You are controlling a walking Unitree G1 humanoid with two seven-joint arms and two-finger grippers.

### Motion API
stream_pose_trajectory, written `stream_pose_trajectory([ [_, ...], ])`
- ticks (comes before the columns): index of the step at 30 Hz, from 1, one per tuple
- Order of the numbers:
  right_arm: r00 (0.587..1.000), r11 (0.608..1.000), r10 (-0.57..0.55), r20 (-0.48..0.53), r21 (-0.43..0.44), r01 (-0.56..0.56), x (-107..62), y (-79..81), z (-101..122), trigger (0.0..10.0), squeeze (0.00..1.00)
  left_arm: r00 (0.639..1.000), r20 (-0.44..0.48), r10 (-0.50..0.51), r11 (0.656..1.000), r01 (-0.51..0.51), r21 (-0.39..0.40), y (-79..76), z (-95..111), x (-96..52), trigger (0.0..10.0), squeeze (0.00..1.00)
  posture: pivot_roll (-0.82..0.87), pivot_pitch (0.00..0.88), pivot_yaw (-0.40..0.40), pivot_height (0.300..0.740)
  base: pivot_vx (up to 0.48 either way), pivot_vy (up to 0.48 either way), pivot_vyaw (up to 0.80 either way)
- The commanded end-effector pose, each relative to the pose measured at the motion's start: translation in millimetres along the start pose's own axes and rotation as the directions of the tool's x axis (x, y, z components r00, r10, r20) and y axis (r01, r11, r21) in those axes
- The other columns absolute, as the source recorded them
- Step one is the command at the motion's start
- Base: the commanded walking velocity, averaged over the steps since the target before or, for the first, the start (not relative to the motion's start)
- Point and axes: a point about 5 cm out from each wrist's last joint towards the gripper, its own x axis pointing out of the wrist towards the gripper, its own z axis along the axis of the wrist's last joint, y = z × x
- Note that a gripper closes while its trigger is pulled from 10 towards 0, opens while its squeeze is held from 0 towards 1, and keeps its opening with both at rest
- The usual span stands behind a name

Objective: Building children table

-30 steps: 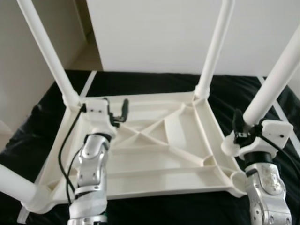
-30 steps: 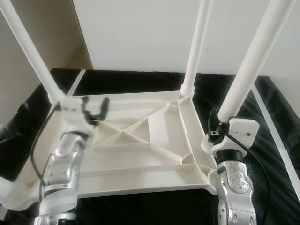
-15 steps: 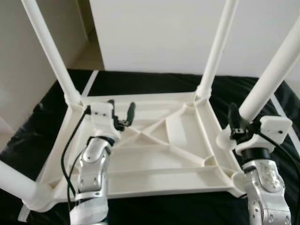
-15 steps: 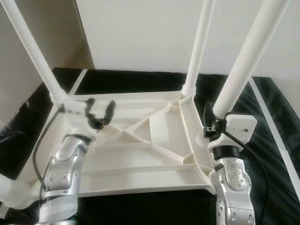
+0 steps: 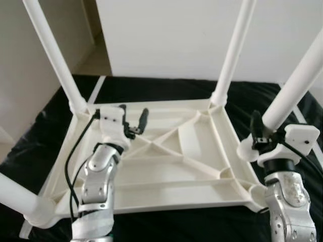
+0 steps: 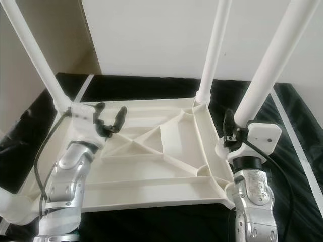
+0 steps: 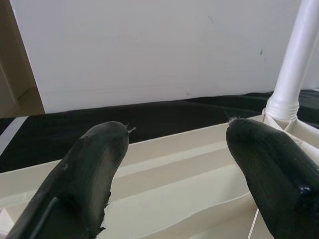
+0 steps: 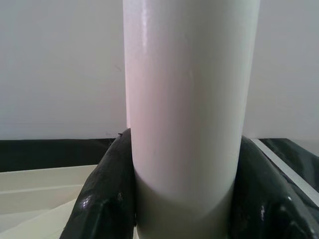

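A white plastic children's table point(image 5: 166, 166) lies upside down on a black cloth, with its ribbed underside facing up. White legs rise from three of its corners: far left leg point(image 5: 53, 55), far right leg point(image 5: 232, 50), near left leg point(image 5: 17, 199). My right gripper point(image 5: 260, 132) is shut on the fourth leg, off the near right corner; the right wrist view has the leg point(image 8: 189, 109) held between both black fingers point(image 8: 107, 194). My left gripper point(image 5: 133, 121) hovers open above the underside near the far left corner, holding nothing.
A white wall panel point(image 5: 202, 35) stands behind the table. Black cloth point(image 5: 35, 131) covers the surface under and around the table, with a pale strip point(image 5: 96, 88) at the far left. A beige wall point(image 5: 20, 96) is on the left.
The left gripper has edged slightly right and forward over the underside, still open. The right gripper stays shut on the fourth leg, shifted a little up.
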Motion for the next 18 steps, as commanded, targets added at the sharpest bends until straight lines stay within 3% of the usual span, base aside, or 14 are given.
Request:
stream_pose_trajectory([
  [1,1.000,1.000,-0.005,0.009,-0.010,0.005,1.1,-1.6,0.1,10.0,0.00,1.000,-0.024,0.010,1.000,-0.010,-0.009,-1.0,-4.0,-0.4,10.0,0.00,-0.02,0.025,0.006,0.740,0.000,0.000,0.00],
  [7,1.000,1.000,-0.015,0.007,-0.019,0.016,1.0,-3.8,-0.5,10.0,0.00,0.999,-0.034,0.006,1.000,-0.006,-0.002,0.1,-5.4,-0.7,10.0,0.00,-0.02,0.022,0.008,0.740,0.000,-0.111,0.00],
  [18,1.000,0.999,-0.027,0.005,-0.030,0.027,0.6,-7.0,-0.8,10.0,0.00,0.999,-0.042,0.006,1.000,-0.006,-0.002,1.7,-5.5,0.7,10.0,0.00,-0.03,0.023,0.011,0.740,0.000,-0.464,0.00],
])
